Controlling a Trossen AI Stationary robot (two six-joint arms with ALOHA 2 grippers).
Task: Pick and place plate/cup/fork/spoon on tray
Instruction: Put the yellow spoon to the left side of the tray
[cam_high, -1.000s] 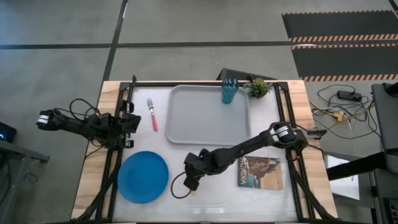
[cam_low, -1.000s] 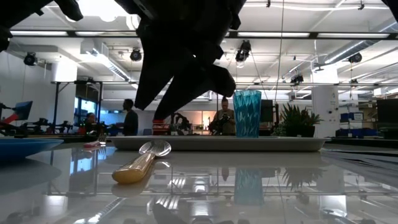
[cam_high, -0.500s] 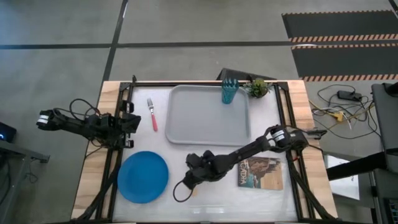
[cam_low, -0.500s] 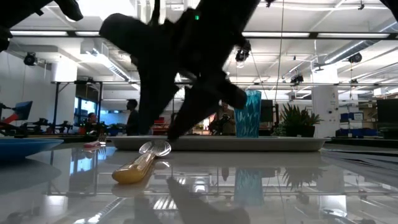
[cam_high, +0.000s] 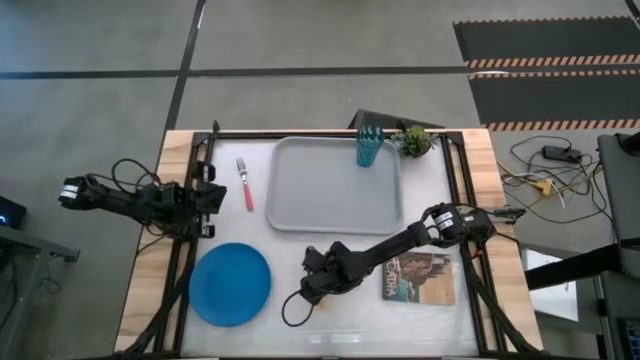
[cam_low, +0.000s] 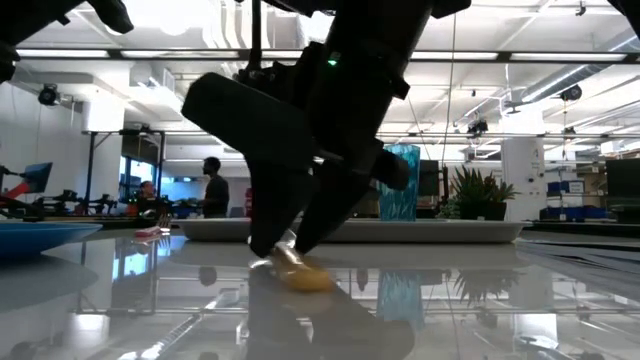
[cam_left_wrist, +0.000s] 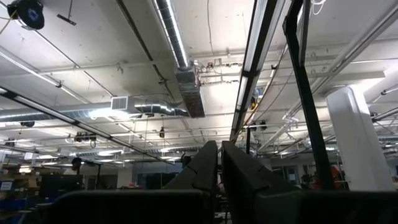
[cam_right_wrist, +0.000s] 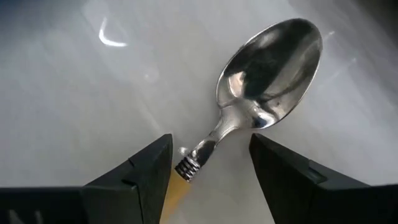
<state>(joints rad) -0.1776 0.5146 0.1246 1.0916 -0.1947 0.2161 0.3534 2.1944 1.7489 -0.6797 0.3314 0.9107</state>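
Observation:
The spoon (cam_right_wrist: 270, 71) with an orange-yellow handle lies flat on the table, near the front middle. My right gripper (cam_high: 308, 293) is down at the table, open, with a finger on each side of the spoon's handle (cam_right_wrist: 176, 190). The grey tray (cam_high: 300, 205) is at the far middle, and the teal cup (cam_high: 369, 147) stands upright in its far right corner. The pink-handled fork (cam_high: 244, 183) lies left of the tray. The blue plate (cam_high: 230, 283) lies at the near left. My left gripper (cam_high: 208, 195) waits shut at the table's left edge. My right gripper comes from above with its fingers across the spoon's handle, just behind the neck (cam_right_wrist: 194, 160). One finger (cam_right_wrist: 146, 177) stands right beside the handle; I cannot tell whether it touches it. The spoon lies flat on the table.
A brown picture-covered book (cam_high: 417, 277) lies right of my right gripper. A small potted plant (cam_high: 416, 140) stands at the far right, beside the cup. A cable loop (cam_high: 290, 310) hangs by my right gripper. People stand in the room beyond the table.
My right gripper has gone down to the table and a little toward the near edge, over the spoon. In the low view the spoon's handle end now shows farther toward the table's right than before.

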